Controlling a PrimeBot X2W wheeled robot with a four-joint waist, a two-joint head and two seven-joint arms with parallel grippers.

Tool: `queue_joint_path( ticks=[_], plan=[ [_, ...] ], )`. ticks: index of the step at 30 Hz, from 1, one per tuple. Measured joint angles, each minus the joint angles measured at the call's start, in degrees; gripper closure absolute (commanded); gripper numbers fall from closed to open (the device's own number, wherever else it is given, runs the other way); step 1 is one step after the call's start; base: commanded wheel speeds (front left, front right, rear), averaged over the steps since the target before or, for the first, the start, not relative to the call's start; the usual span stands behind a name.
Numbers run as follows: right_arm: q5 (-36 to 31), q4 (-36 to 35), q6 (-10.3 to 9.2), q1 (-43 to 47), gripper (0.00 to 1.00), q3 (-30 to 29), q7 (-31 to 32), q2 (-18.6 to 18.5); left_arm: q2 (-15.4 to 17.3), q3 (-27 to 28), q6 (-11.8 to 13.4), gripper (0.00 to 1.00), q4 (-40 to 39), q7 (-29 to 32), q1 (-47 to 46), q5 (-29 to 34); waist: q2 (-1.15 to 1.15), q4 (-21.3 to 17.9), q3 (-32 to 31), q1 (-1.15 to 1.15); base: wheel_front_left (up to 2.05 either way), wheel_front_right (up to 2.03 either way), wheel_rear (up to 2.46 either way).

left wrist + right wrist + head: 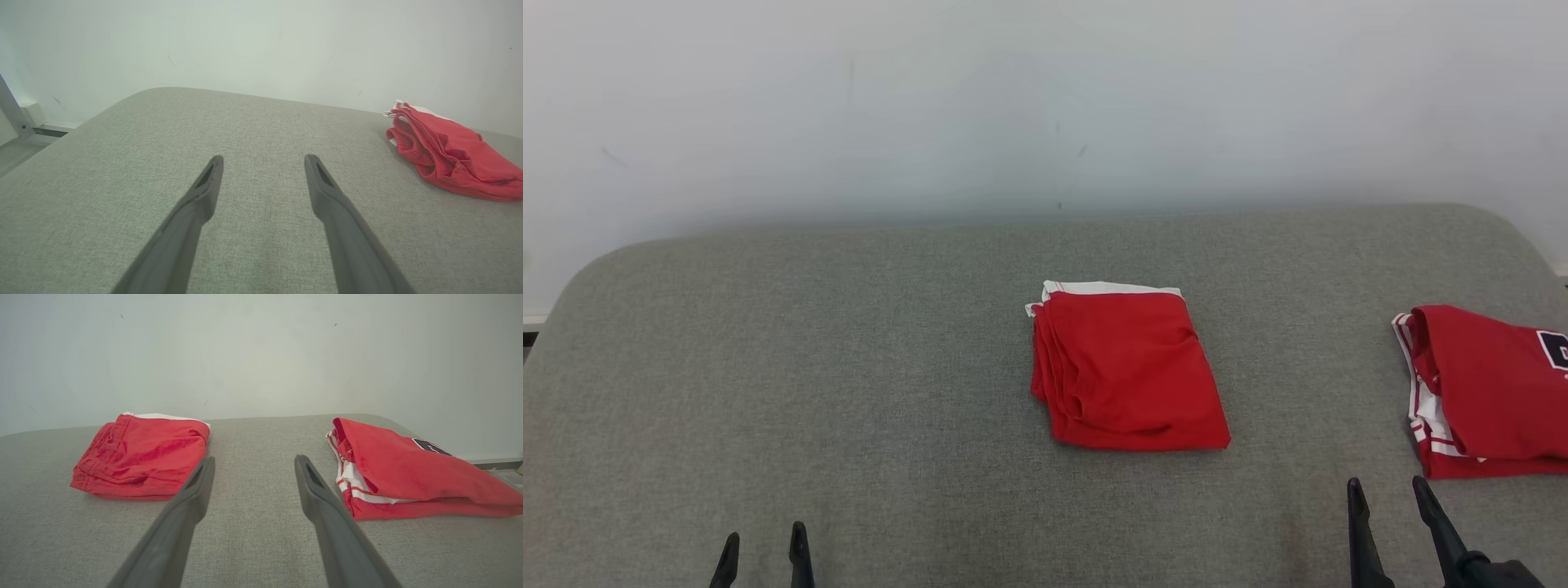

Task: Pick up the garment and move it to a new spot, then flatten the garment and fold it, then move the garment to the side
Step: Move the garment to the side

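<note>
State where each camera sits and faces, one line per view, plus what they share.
Head view: high, looking down at the grey padded surface; left gripper lower left, right gripper lower right.
Left wrist view: low, facing the wall; own open fingers; plain red garment at right.
Right wrist view: low, facing the wall; own open fingers aimed between plain red garment and printed red garment.
All three share the plain red garment.
</note>
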Motion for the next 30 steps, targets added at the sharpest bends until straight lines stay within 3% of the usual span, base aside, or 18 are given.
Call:
queue_joint_path(
  ticks=[7,14,19,20,21,25,30],
  plan=[
    [2.85,0.04,0.00,-2.60,0.00,1.02,2.66,-0.20,-0.01,-0.30,0.65,0.00,-1.56,0.00,-0.04,0.33,0.00,0.21,1.05,0.00,0.00,0.00,0.00],
    [10.55,-5.83,0.00,-8.96,0.00,5.03,27.08,-6.30,-0.02,-1.91,1.25,0.00,-3.19,0.00,-1.36,0.25,0.00,1.58,2.84,0.00,0.00,0.00,0.00],
    [12.89,-8.77,-0.10,-14.36,0.00,0.92,46.17,-9.38,-0.04,-3.96,1.80,0.00,-4.08,0.00,-2.96,-0.64,0.00,4.00,4.54,0.01,0.00,0.00,0.00],
    [12.89,-8.77,-0.10,-14.36,0.00,0.92,46.17,-9.38,-0.04,-3.96,1.80,0.00,-4.08,0.00,-2.96,-0.64,0.00,4.00,4.54,0.01,0.00,0.00,0.00],
    [14.15,-9.51,-0.09,-16.81,0.00,-0.03,52.19,-9.16,-0.01,-4.42,1.97,0.00,-4.38,0.00,-3.66,-0.90,0.00,5.24,5.32,0.00,0.00,0.00,0.00],
    [14.40,-9.67,-0.09,-22.02,0.00,-2.81,60.05,-9.00,-0.02,-5.92,2.15,0.00,-4.93,0.00,-4.14,-0.59,0.01,7.76,7.23,0.01,0.00,0.00,0.00],
    [12.58,-7.28,-0.09,-25.71,0.00,-4.66,64.60,-8.49,0.01,-6.90,2.45,0.00,-5.61,0.00,-5.37,-0.49,0.01,10.32,9.29,0.01,0.00,0.00,0.00]
  ],
)
